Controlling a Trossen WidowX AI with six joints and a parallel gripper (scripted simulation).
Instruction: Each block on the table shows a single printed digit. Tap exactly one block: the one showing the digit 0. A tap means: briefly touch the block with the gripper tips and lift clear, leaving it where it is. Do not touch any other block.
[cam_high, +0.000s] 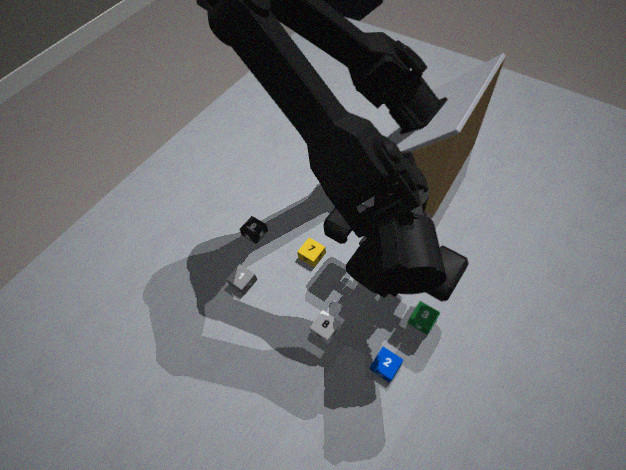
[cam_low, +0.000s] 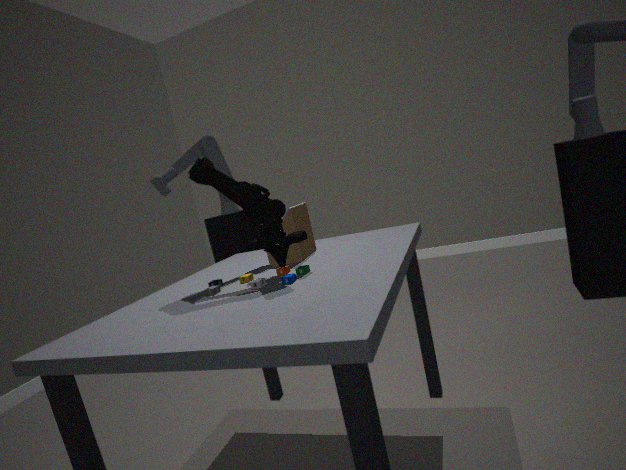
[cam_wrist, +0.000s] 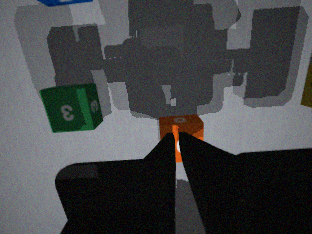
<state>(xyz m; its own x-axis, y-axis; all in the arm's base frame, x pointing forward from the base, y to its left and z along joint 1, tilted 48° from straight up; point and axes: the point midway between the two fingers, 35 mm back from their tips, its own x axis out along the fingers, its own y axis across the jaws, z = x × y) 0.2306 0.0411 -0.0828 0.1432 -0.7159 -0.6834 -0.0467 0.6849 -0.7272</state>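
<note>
The orange block stands on the table; its 0 shows partly in the wrist view, and the gripper hides the block in the top view. My gripper is shut, its tips nearly together right at the top of the orange block. A thin strip of orange shows through the narrow gap between the fingers, with nothing held. Whether the tips touch the block cannot be told. The fingertips are mostly hidden behind the gripper body in the top view.
The green block 3 and blue block 2 are near. White 8, yellow 7, grey 1 and a black block lie farther left. A wooden panel stands behind.
</note>
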